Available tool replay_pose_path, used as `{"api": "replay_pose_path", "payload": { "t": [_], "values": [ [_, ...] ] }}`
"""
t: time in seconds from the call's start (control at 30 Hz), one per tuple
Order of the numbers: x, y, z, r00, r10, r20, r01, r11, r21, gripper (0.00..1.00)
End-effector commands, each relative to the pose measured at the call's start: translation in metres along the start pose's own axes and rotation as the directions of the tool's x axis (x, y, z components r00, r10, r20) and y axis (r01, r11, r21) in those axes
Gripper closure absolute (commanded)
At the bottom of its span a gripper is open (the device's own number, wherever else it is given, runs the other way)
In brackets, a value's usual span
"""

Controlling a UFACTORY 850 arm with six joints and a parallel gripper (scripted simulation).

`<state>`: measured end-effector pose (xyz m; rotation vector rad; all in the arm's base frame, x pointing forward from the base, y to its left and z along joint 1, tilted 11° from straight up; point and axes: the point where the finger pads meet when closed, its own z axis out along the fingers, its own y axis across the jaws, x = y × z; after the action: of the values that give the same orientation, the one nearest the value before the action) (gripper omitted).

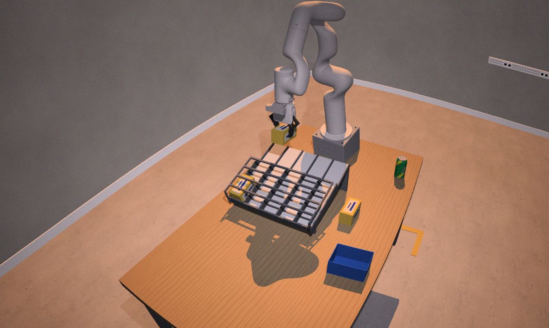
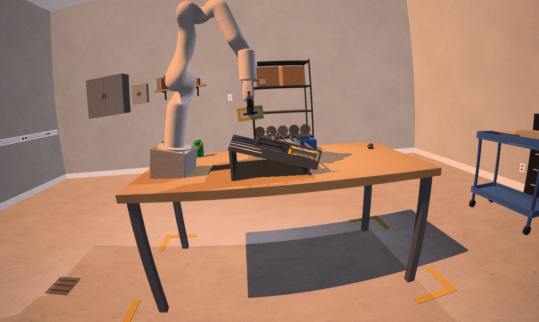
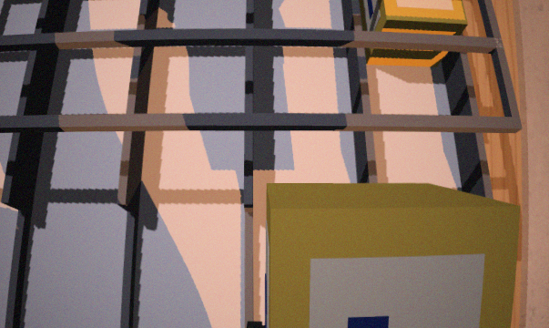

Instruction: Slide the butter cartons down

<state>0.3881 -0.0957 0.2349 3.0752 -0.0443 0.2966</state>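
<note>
Yellow butter carton [image 1: 282,135], white label, blue bars, clamped in pincer [image 1: 283,124]

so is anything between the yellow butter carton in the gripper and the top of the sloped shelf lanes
Nothing visible: the held yellow butter carton hangs in open air above the upper end of the dark-framed sloped shelf, whose crossbars start lower down.

- The arm [image 1: 334,106] is matte light grey, built of thick rounded tubular links with bulbous joints.
- Its round flange sits on a square grey pedestal [image 1: 325,151].
- The gripper [image 1: 283,127] has a pale housing and black fingers [image 1: 291,129].
</note>
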Motion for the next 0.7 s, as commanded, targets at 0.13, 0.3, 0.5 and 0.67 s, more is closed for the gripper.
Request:
{"api": "replay_pose_path", "payload": {
  "t": [0.13, 0.3, 0.5, 0.67],
  "values": [
    [0.0, 0.001, 0.017, 1.0, -0.001, 0.0, 0.001, 1.0, 0.006, 1.0],
    [0.0, 0.001, 0.017, 1.0, -0.001, 0.0, 0.001, 1.0, 0.006, 1.0],
    [0.0, 0.001, 0.017, 1.0, -0.001, 0.0, 0.001, 1.0, 0.006, 1.0],
    [0.001, 0.001, 0.047, 1.0, -0.001, 0.0, 0.001, 1.0, 0.006, 1.0]
  ]
}}
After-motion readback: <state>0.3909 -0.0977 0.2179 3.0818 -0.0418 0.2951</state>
